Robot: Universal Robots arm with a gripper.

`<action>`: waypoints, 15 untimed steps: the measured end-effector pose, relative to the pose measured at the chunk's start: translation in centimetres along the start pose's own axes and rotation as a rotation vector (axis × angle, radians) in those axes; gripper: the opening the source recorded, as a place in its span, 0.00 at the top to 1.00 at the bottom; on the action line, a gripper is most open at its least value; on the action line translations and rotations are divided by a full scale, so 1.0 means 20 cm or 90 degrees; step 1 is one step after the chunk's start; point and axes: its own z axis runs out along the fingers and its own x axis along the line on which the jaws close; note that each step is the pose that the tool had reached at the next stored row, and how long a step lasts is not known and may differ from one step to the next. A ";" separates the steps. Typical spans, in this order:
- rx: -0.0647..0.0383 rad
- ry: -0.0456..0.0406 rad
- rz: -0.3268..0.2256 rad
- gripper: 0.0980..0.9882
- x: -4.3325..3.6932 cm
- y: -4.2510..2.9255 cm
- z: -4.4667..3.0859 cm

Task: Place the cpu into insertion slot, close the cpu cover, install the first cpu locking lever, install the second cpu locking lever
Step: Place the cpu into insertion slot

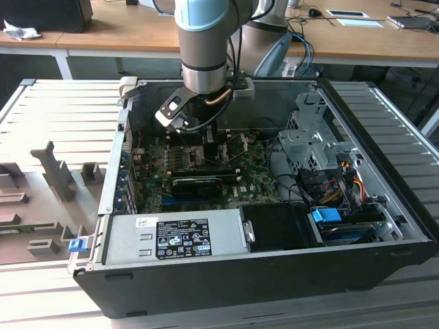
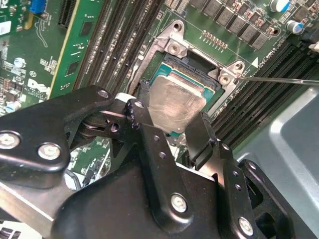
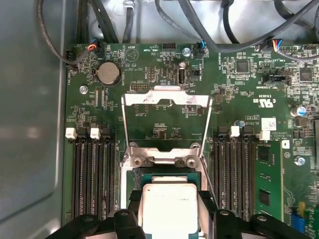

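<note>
Placement step: we see gripper [image 2: 172, 119] clasping cpu [image 2: 177, 102] over insertion slot [image 2: 192, 69]; we judge seating needs square, level alignment

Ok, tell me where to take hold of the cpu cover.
Take the cpu cover by its free cross-bar, the edge farthest from the hinge. It stands flipped open, a thin frame with a large window, so pinching that bar from above looks best. The tool is shut on the cpu.
</note>
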 end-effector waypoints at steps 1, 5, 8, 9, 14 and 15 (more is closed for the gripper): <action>0.000 -0.0001 0.001 0.52 0.002 -0.001 0.007; 0.000 -0.0004 0.004 0.52 0.008 -0.003 0.022; 0.000 -0.0004 0.004 0.52 0.013 -0.006 0.032; 0.000 -0.0004 0.004 0.52 0.015 -0.007 0.037; 0.000 -0.0005 0.004 0.52 0.017 -0.007 0.044; 0.000 -0.0005 0.004 0.52 0.017 -0.007 0.044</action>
